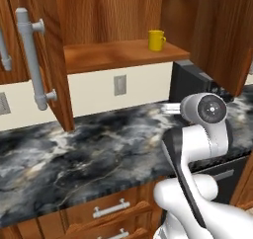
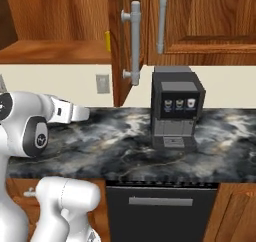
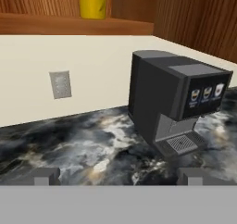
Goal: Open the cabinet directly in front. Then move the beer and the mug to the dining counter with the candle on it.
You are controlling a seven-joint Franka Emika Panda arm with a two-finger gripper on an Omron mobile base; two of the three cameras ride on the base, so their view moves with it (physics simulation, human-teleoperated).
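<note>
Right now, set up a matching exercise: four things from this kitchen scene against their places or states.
Things:
1. mug
2. cabinet
3. coffee machine
4. claw

Places or states:
A. doors swung open
B. on the marble counter
C. on the wooden shelf
D. open, holding nothing

Pairs: 1-C, 2-A, 3-B, 4-D
</note>
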